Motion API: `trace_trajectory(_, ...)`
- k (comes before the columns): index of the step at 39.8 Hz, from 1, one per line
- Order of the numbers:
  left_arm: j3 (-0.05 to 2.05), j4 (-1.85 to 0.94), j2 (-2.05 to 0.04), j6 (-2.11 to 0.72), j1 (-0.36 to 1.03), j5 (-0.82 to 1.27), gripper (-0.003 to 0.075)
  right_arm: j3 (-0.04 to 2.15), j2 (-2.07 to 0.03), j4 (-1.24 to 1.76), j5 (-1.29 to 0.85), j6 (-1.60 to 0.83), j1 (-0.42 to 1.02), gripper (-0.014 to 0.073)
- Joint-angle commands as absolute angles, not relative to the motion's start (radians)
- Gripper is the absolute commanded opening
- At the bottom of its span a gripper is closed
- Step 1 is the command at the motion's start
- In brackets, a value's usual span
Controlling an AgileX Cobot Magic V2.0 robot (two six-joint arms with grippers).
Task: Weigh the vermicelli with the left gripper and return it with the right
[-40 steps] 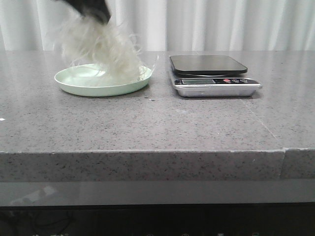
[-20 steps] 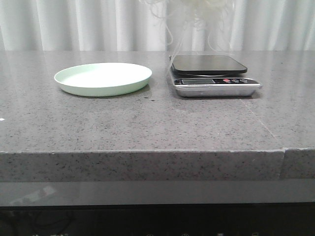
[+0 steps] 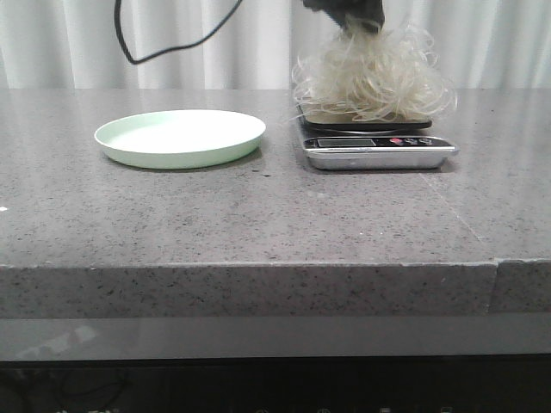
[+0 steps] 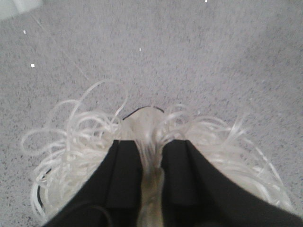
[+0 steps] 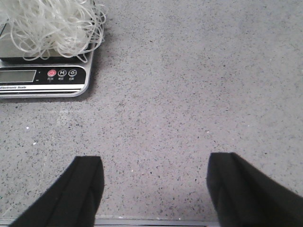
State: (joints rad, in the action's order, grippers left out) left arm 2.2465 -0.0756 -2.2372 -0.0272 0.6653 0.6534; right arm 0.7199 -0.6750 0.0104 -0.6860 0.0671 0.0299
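Observation:
The vermicelli, a fluffy whitish mass of looping strands, rests on the black platform of the scale. My left gripper is above it, shut on its top. In the left wrist view the black fingers pinch a bundle of strands, with the gripper amid them. The pale green plate stands empty to the left of the scale. My right gripper is open and empty over bare counter; the scale with the vermicelli shows in its view.
The grey speckled counter has a front edge near the camera. A black cable hangs above the plate. White curtains stand behind the counter.
The left gripper carried the vermicelli off the plate, rightwards over the scale, and lowered it onto the platform. The plate is now empty.

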Motion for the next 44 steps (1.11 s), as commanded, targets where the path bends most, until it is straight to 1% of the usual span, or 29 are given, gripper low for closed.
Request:
trace_trajectory(1, 2.289, -0.090, -2.169, -0.023, 0.672, 0.580, 0.0365, 0.752, -0.682, 0.009, -0.627, 0.062, 0.023, 0.0569)
trace_trajectory(2, 2.289, -0.090, -2.169, -0.023, 0.672, 0.581, 0.0403, 0.752, -0.682, 0.009, -0.627, 0.062, 0.023, 0.0569)
trace_trajectory(4, 2.289, -0.090, -2.169, -0.023, 0.672, 0.584, 0.0453, 0.752, -0.682, 0.009, -0.627, 0.062, 0.023, 0.0569)
trace_trajectory(6, 2.295, -0.088, -2.167, -0.023, 0.672, 0.599, 0.0473, 0.752, -0.682, 0.009, -0.626, 0.062, 0.023, 0.0569)
trace_trajectory(19, 2.393, 0.000, -2.075, -0.023, 0.666, 0.822, 0.0473, 0.752, -0.682, 0.009, -0.626, 0.062, 0.023, 0.0569)
trace_trajectory(32, 2.387, 0.143, -1.891, 0.076, 0.669, 0.890, 0.0473, 0.752, -0.682, 0.009, -0.626, 0.062, 0.023, 0.0569)
trace_trajectory(39, 2.284, 0.143, -1.778, 0.076, 0.673, 0.904, 0.0472, 0.752, -0.682, 0.009, -0.626, 0.062, 0.023, 0.0569)
trace_trajectory(44, 2.120, 0.143, -1.660, 0.076, 0.685, 0.840, 0.0472, 0.752, -0.682, 0.009, -0.626, 0.062, 0.023, 0.0569)
